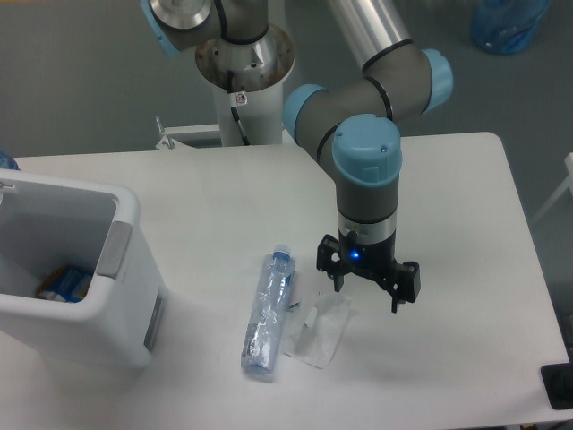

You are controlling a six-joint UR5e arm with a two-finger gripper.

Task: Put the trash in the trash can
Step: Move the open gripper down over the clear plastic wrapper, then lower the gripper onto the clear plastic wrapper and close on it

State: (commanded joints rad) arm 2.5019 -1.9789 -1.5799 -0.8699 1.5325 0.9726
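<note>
Nearest, flat on the white worktop (215, 188): a clear packet (320, 330), with a squashed bottle (267, 313) just beside it on the left, blue cap pointing away toward the far edge. Both lying loose, gripped by nothing. Just above the packet's far right corner, hanging point down: the black tool (367, 286), its two fingers spread wide apart, empty, a small blue light glowing on its body. Well off to the left of the bottle: the white bin (125, 269), grey handle tab facing the bottle, something blue and yellow down inside. Farther back: the grey arm (367, 107) with blue caps, reaching up behind the tool.
</note>
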